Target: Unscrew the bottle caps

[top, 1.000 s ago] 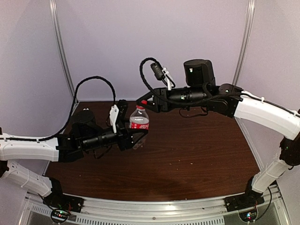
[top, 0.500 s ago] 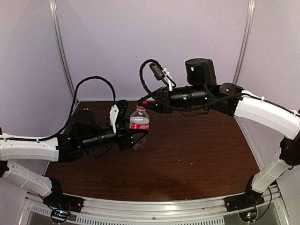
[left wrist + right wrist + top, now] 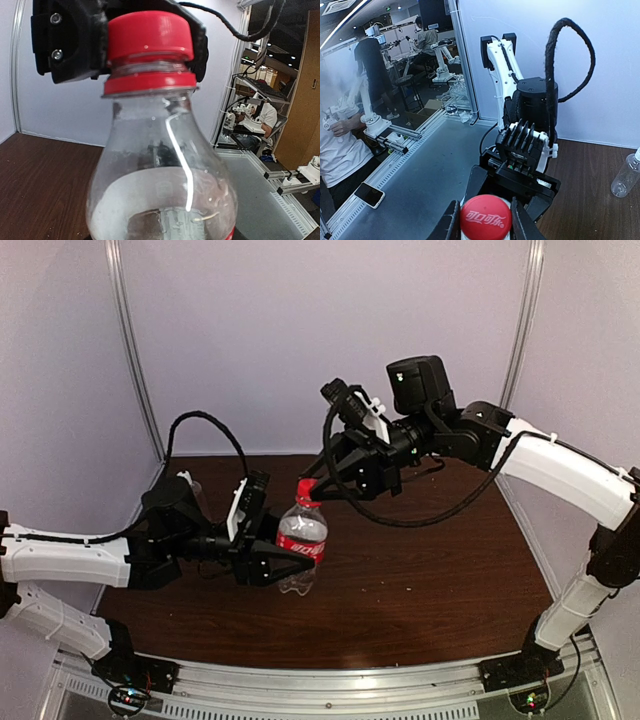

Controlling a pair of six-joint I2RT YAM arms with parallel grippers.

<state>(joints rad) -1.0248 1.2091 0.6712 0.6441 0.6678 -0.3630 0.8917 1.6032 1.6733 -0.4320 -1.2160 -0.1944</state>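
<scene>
Nearest the bases, the left gripper (image 3: 287, 566) has its jaws clamped across the lower body of the shorter bottle (image 3: 301, 543), the one with the red label band, held upright over the middle-left of the table (image 3: 430, 570); cannot tell whether its base rests on the wood. The left wrist view shows the clear shoulder and neck close up, the white back of the label in the lower half. Just above, the red cap (image 3: 485, 216) sits lifted off its collar ring, a visible gap between them. The right gripper (image 3: 311, 484) reaches in to it from the right, nearly level, jaws closed on the cap, one black finger pressed to either flank in the right wrist view. Farther back, the taller plain bottle (image 3: 626, 176) stands at the back left of the table, just behind the left arm, its white cap on and untouched. Judgement: the twist on the red cap is the step in hand, with much of the thread already undone. Risks: the fingers grip only a narrow band of smooth plastic, so a turn may slip round the cap without moving it. If the left hold is too light, the whole bottle turns with the cap; if too hard, the thin wall buckles. Any off-axis pull by the right wrist could tilt the bottle in the left jaws.
</scene>
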